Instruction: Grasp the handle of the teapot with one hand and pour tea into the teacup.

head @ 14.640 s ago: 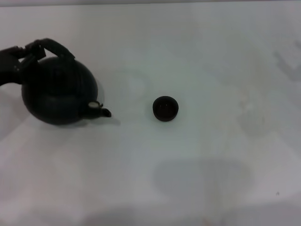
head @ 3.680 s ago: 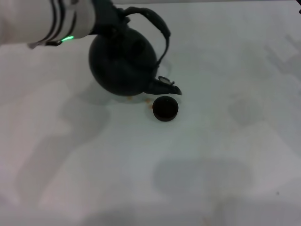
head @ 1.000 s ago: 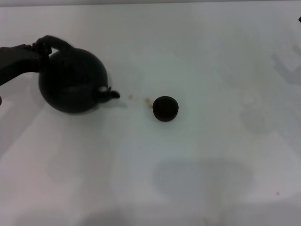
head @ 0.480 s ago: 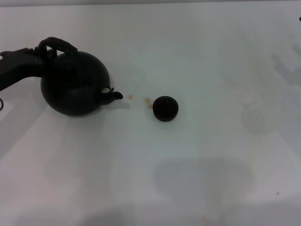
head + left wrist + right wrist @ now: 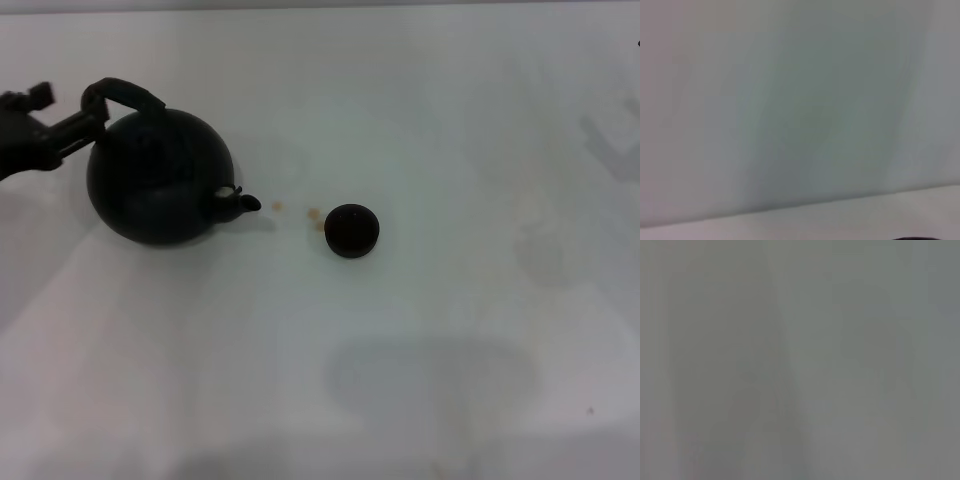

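Note:
The black round teapot [image 5: 160, 180] stands upright on the white table at the left, with its short spout [image 5: 243, 203] pointing right toward the teacup. Its arched handle [image 5: 122, 93] rises over its top left. The tiny black teacup [image 5: 351, 230] sits right of the spout with a gap between them. My left gripper [image 5: 72, 107] is at the far left beside the handle. Its fingers are spread, and the lower finger [image 5: 85, 122] reaches up to the handle's left end. It holds nothing. The right gripper is out of view.
Two small brownish drops [image 5: 314, 215] lie on the white table [image 5: 420, 330] between spout and cup. Both wrist views show only pale blank surface.
My left gripper has let go of the handle and opened. The teapot has stayed in place on the table. The cup has not moved.

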Robot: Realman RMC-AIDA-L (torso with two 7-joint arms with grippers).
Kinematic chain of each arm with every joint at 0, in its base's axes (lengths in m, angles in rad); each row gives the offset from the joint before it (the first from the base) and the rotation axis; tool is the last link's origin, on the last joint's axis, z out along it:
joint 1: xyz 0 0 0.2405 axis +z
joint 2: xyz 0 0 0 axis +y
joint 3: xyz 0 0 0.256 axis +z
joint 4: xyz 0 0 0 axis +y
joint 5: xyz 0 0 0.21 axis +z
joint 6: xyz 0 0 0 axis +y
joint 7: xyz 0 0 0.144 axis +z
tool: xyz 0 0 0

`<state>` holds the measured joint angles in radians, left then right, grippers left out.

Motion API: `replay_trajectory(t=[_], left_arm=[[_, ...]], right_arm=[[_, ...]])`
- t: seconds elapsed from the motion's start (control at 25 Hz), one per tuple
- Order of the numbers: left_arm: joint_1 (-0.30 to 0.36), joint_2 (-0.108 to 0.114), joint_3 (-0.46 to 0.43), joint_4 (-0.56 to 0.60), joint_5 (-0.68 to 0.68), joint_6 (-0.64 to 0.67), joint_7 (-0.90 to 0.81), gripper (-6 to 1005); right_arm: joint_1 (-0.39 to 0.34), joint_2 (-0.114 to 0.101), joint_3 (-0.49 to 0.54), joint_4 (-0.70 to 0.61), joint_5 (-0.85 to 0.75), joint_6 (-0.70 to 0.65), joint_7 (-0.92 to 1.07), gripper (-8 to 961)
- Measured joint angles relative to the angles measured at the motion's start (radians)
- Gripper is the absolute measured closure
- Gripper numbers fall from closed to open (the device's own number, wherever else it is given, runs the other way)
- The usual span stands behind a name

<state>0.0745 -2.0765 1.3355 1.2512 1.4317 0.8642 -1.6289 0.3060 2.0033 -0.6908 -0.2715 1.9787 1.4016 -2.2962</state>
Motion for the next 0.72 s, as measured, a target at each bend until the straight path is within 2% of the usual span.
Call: replay_trajectory(t=[0.04, 0.12, 0.28, 0.32, 0.36, 0.44, 0.6, 0.72], left_arm=[[0.018, 0.0, -0.009, 0.004, -0.028, 0.02, 0.039, 453], [0.05, -0.001, -0.03, 0.002, -0.071, 0.056, 0.105, 226], [0.087, 0.0, -0.095, -0.043, -0.133, 0.157, 0.21, 136], [0.091, 0.0, -0.165, -0.103, -0.161, 0.242, 0.269, 114], [0.091, -0.001, -0.188, -0.123, -0.172, 0.268, 0.286, 114], [0.082, -0.001, -0.293, -0.23, -0.233, 0.378, 0.365, 114], [0.037, 0.005, -0.574, -0.502, -0.351, 0.583, 0.574, 115], [0.008, 0.006, -0.77, -0.626, -0.353, 0.665, 0.672, 115]], right_arm=[[-0.001, 0.0, 0.0, -0.001, 0.0, 0.0, 0.001, 136], [-0.003, 0.0, 0.0, -0.004, 0.0, 0.002, 0.006, 136], [-0.015, -0.001, 0.0, -0.01, 0.002, 0.015, 0.012, 136], [-0.02, -0.002, 0.001, -0.011, 0.004, 0.019, 0.012, 136], [-0.024, -0.003, 0.001, -0.012, 0.007, 0.023, 0.013, 136], [-0.032, -0.005, 0.001, -0.013, 0.009, 0.03, 0.011, 136], [-0.053, -0.005, 0.004, -0.029, 0.009, 0.027, -0.003, 136], [-0.066, -0.001, 0.004, -0.038, 0.009, 0.023, -0.028, 136]])
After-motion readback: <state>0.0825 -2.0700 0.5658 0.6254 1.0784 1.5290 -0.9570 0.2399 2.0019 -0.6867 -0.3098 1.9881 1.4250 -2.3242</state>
